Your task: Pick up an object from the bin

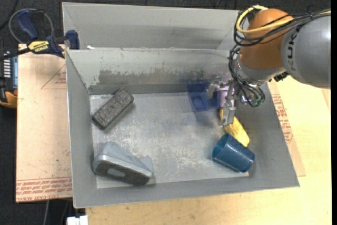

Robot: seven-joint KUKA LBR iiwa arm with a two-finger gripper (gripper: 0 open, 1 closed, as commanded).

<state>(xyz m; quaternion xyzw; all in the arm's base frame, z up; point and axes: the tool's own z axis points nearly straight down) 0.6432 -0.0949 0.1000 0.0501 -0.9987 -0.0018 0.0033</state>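
Camera view, looking down into the grey bin point(158, 68); the arm comes in from the right, its orange wrist cover point(263, 42) above the bin's right end, and the gripper point(227, 110) hangs low near the right wall; whether it is open or closed I cannot tell from here. Directly beneath its tip lies a yellow, banana-like piece point(238, 133), slanting down to the right; its lower end looks to be touching a dark blue cup point(233, 154) lying on its side; just left of the gripper sits a small blue object point(198, 97) by the foot of the back wall. A light purple object right at the gripper's fingers is nearest, so I'd call that the candidate, though nothing is seen gripped yet.

To do this well, I'd judge: come straight down over the light purple object, away from the cup, and close on it; the cup could roll if nudged, and the sloping right wall leaves little room.

Well apart on the left: a grey block point(112, 108) and a grey stapler-shaped thing point(122, 167); neither is in play.
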